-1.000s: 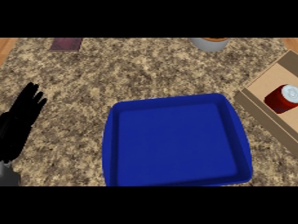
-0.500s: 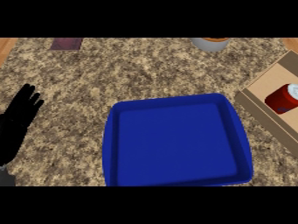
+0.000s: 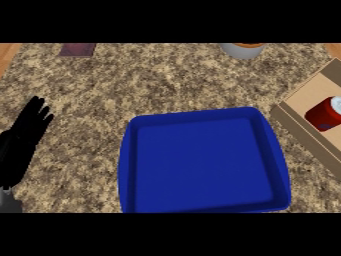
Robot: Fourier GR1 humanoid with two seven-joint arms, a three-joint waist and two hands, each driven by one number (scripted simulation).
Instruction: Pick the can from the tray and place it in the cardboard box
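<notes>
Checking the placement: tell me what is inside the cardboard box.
A red cylindrical can lies tilted inside the open tan cardboard box. The box's right part runs past the view's edge, unseen.

Left hand (image 3: 19, 145) rests open, seemingly flat.

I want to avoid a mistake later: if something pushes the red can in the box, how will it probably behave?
The can lies tilted on its side inside the box, so it would probably roll if nudged. The box walls seem likely to stop it. Its round, smooth-looking body may slip under straight fingers; it looks stiff rather than floppy.
</notes>
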